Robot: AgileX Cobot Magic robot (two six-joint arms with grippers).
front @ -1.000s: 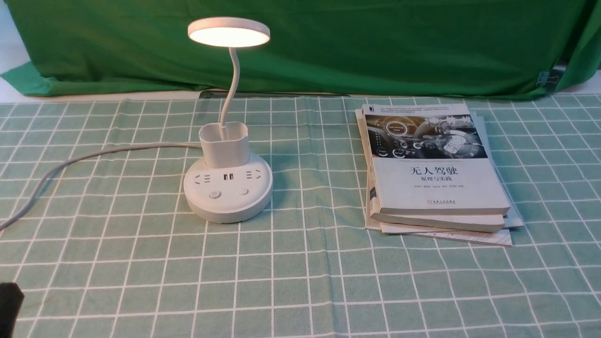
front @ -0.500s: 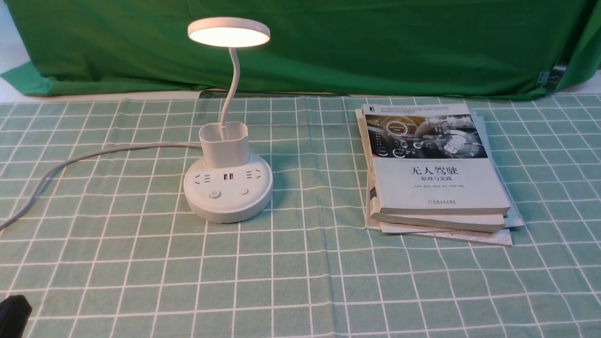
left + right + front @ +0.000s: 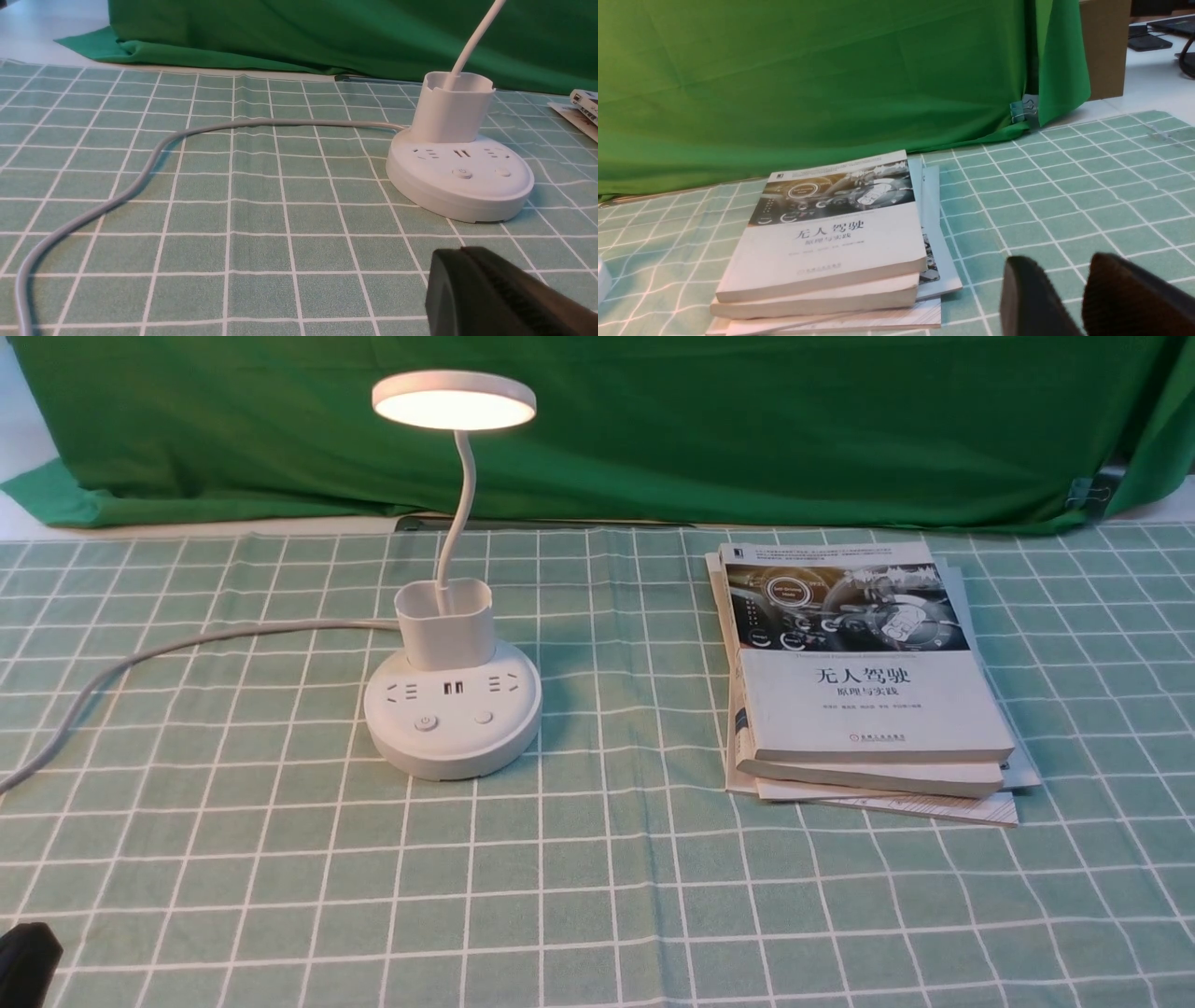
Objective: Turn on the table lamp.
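Note:
The white table lamp (image 3: 453, 709) stands left of centre on the checked cloth. Its flat disc head (image 3: 455, 401) glows. A thin gooseneck rises from the cup holder (image 3: 444, 621) on the round base, which has two buttons (image 3: 427, 721) at its front. In the left wrist view the base (image 3: 460, 182) lies a short way beyond my left gripper (image 3: 460, 252). That gripper is shut with nothing in it and apart from the lamp. Only its dark tip (image 3: 28, 952) shows in the front view, at the bottom left corner. My right gripper (image 3: 1064, 266) is slightly open, empty, beside the books.
A stack of books (image 3: 868, 681) lies right of the lamp, also seen in the right wrist view (image 3: 826, 242). The lamp's grey cord (image 3: 187, 644) runs leftward across the cloth. A green backdrop (image 3: 653, 429) hangs along the far edge.
My left gripper's tip has sunk a little toward the bottom left corner of the front view. The lamp stays lit and in place.

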